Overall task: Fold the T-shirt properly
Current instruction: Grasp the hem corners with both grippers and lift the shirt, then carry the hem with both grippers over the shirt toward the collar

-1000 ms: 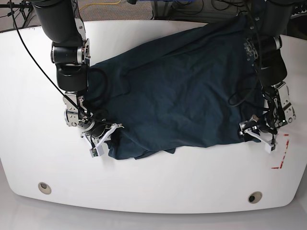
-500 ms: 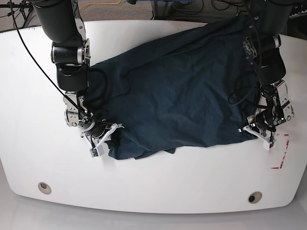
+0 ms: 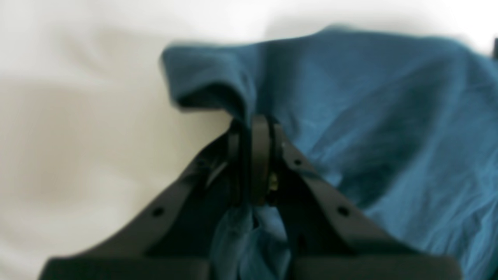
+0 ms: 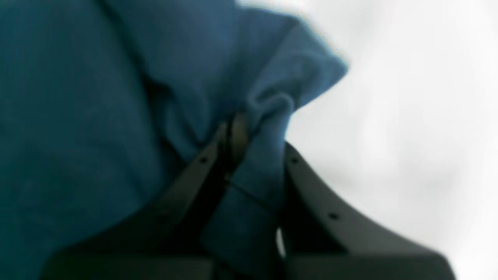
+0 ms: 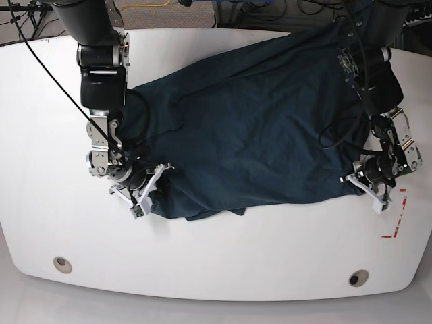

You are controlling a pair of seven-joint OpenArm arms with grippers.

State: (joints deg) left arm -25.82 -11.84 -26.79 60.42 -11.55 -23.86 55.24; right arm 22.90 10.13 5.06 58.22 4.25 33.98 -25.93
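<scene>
T-shirt, dark teal, spread on white table, pinched at both near corners.

T-shirt (image 5: 256,128) lies rumpled across the white table (image 5: 40,135), back edge reaching the far rim. Left gripper (image 3: 253,128) clamps a bunched fold at one near corner; right gripper (image 4: 237,128) is closed on a gathered fold at the other.

No writing to read anywhere here. The shirt (image 5: 250,128) is plain, with no print or label showing, and the white table (image 5: 223,263) carries only red corner marks (image 5: 397,216) at one edge, not letters or numbers.
</scene>
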